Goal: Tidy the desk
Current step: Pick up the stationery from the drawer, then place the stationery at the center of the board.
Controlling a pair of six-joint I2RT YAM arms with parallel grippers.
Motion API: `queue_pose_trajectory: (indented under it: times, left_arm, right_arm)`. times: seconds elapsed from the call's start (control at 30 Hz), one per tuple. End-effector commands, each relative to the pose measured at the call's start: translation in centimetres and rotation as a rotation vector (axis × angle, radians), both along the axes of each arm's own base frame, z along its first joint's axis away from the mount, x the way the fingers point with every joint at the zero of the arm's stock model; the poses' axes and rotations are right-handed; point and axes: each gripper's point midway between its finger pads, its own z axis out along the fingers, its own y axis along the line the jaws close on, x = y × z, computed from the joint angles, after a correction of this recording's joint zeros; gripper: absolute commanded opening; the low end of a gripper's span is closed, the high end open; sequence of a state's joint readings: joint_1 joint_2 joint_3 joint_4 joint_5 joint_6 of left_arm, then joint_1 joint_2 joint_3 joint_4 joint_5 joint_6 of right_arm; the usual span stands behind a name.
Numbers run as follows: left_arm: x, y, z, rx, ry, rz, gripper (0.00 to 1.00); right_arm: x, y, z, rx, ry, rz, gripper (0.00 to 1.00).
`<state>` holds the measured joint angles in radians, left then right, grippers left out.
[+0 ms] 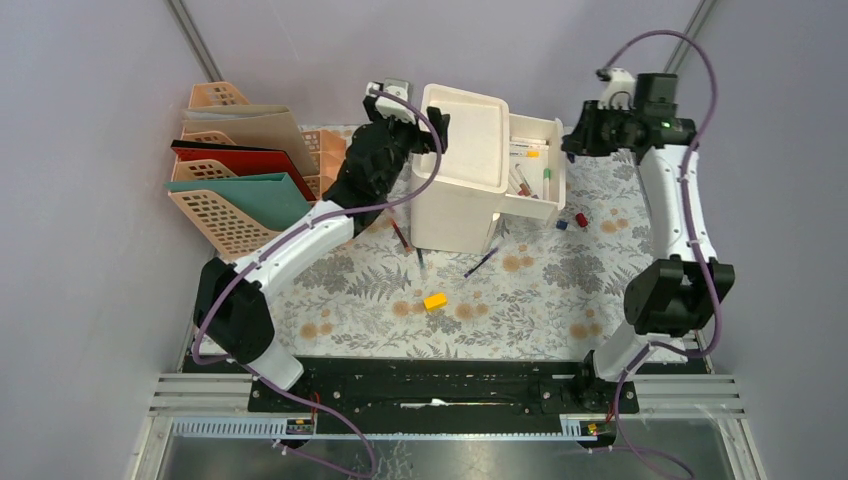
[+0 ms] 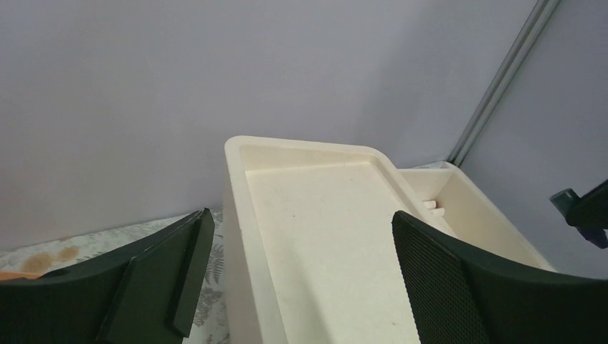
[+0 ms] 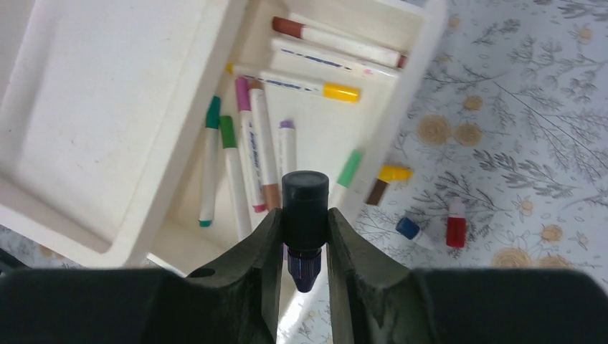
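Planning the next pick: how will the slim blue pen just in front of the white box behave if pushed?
The pen looks thin, stiff and light. Its narrow body would probably roll if nudged sideways. Lying flat on the desk, it may slip from a pinch.

- Organiser box (image 1: pixel 455 205) is standing rear-centre on the desk (image 1: pixel 540 300), with the file rack (image 1: pixel 240 190) standing left of it.
- Markers (image 1: pixel 522 180) are lying in its right-hand tray (image 1: pixel 559 170).
- Pens (image 1: pixel 481 262) and a block (image 1: pixel 435 300) are lying before it.
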<state>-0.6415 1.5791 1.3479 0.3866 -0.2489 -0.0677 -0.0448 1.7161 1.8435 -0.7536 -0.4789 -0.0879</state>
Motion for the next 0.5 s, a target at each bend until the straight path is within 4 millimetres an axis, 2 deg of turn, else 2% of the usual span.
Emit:
queue_pose_trajectory:
  times: [0.0,0.03,0.1,0.2,0.23,0.33,0.47]
  left_arm:
    - [-1.0,1.1,5.0,-0.186,0.028,-0.096,0.99]
    - [-0.9,1.2,5.0,-0.205,0.051,-0.106,0.99]
    - [-0.6,1.7,4.7,-0.228,0.097,-0.116,0.99]
    - [-0.3,2.5,4.3,-0.259,0.158,-0.127,0.99]
    - [-0.1,2.8,4.0,-0.27,0.183,-0.13,0.99]
    - [0.0,3.3,3.5,-0.292,0.244,-0.155,0.99]
    - [0.3,3.4,2.5,-0.283,0.307,-0.16,0.99]
  right_arm:
    - [-1.3,-2.4,3.2,0.083,-0.132,0.04,0.0]
    - [-1.5,-4.0,2.7,0.09,-0.127,-0.002,0.0]
    - [-1.8,-5.9,1.1,0.103,-0.1,-0.058,0.0]
    - [-2.7,-8.0,-3.1,0.073,-0.016,-0.111,0.0]
    - [-3.5,-8.2,-5.4,0.046,0.027,-0.096,0.0]
    - [-5.4,-8.7,-10.3,-0.024,0.115,-0.068,0.0]
    - [-7.3,-9.0,-14.9,-0.061,0.206,-0.058,0.02]
